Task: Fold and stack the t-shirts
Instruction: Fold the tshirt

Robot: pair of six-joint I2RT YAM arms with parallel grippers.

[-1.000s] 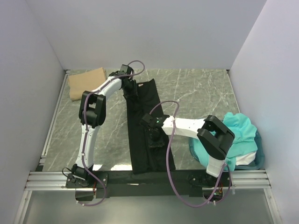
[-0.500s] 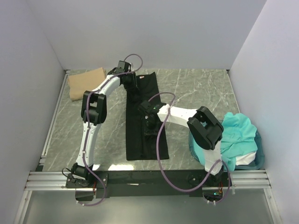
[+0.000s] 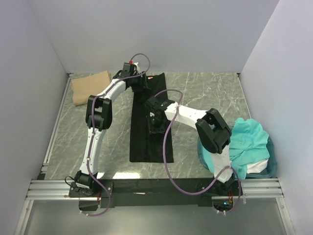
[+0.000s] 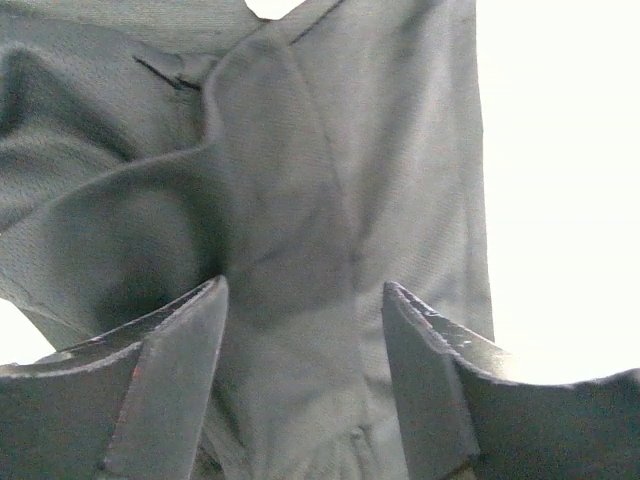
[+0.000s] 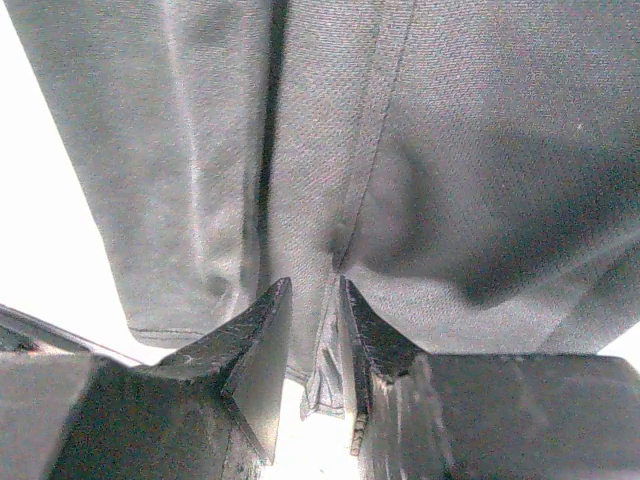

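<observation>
Pincers first: left pincer (image 4: 303, 292) is wide, fingers (image 4: 170, 380) well apart, nothing clamped. Black shirt (image 4: 300, 160) sits right below the gap, rumpled, with a raised crease running toward 12 o'clock in the left wrist view. Right pincer (image 5: 312, 292) is narrow and slightly open over the same shirt, nothing clamped. A stitched seam runs straight down into the slit between its jaws, and a hem edge shows just beneath the tips.

Top view: left pincer is at the 12 o'clock end of the shirt. Right pincer is just beside it toward 5 o'clock, partway down the cloth. Shirt is folded into a long narrow strip lying flat on the table (image 3: 210, 98), running 12 to 6 o'clock, a little left of centre. Its near end stops short of the rail (image 3: 54, 188) at the front edge. Its far end is bunched around the left pincer.

Left arm (image 3: 92, 144) reaches up from 7 o'clock. Right arm (image 3: 188, 115) crosses in from 5 o'clock, its purple cable (image 3: 164, 149) drooping over the strip.

Tan shirt (image 3: 90, 87) lies folded at 10 o'clock in the far-left corner, well apart from the black one. Teal shirts (image 3: 249, 139) are heaped in a blue tub (image 3: 270, 165) at 4 o'clock against the right wall, cloth spilling over its rim. Something white shows under the heap.
</observation>
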